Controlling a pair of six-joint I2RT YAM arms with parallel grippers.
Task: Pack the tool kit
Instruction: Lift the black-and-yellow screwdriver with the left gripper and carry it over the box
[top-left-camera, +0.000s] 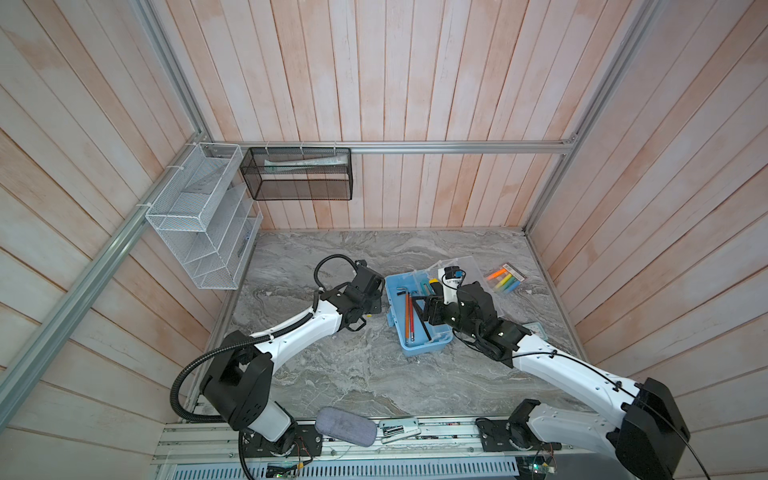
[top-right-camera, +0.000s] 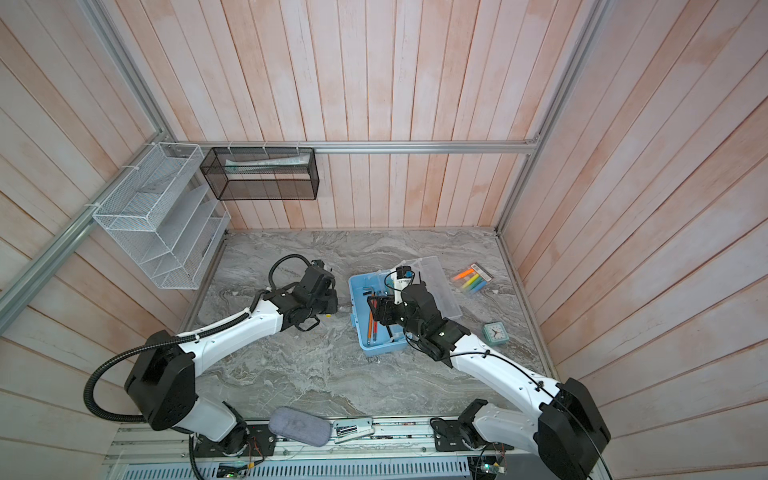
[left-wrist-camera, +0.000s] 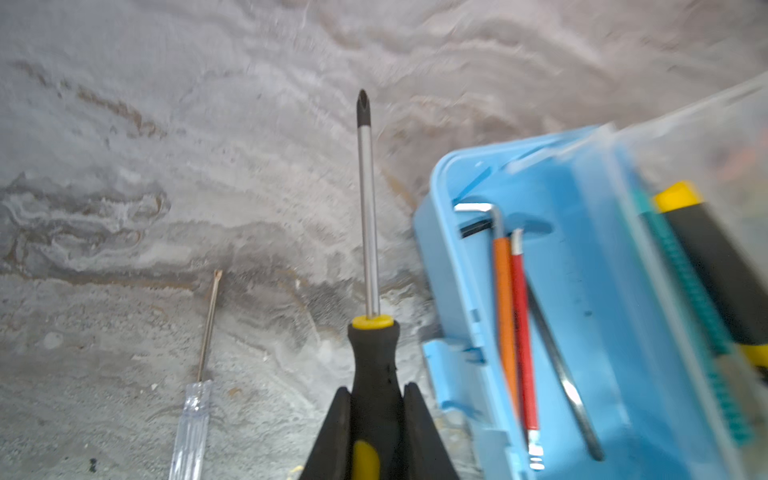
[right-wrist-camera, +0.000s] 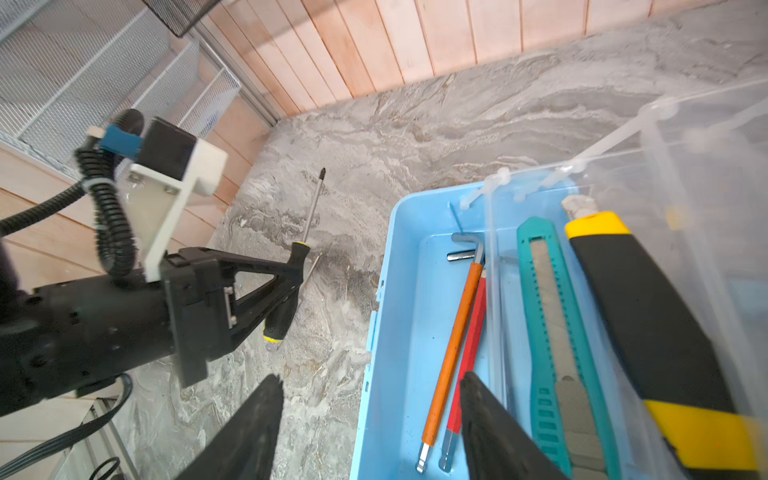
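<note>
The tool box (top-left-camera: 424, 350) sits right of centre on the marbled counter (top-left-camera: 332, 374), a rectangular light-blue plastic tub set at an angle. Its clear lid (top-left-camera: 467, 266) is swung open on the side away from the left arm.

Inside the box, an orange-sleeved hex key (right-wrist-camera: 451, 345) and a red-sleeved hex key (right-wrist-camera: 471, 332) lie side by side along its length, touching. A bare black hex key (left-wrist-camera: 561, 374) slants next to them. A teal utility knife (right-wrist-camera: 548, 332) and a thicker yellow-black utility knife (right-wrist-camera: 648, 311) lie parallel beyond these, seen through clear plastic. Whether they rest in the tub or against the lid I cannot tell.

The left fingers (left-wrist-camera: 332, 436) are closed tight on the handle of a black-and-yellow screwdriver (left-wrist-camera: 369, 266), just left of the box, with its cross tip pointing away from the wrist. A clear-handled screwdriver (left-wrist-camera: 193, 415) lies flat on the counter beside it.

The right fingers (right-wrist-camera: 494, 428) stand wide apart and hold nothing. One is over the box's interior and one is outside its wall.
</note>
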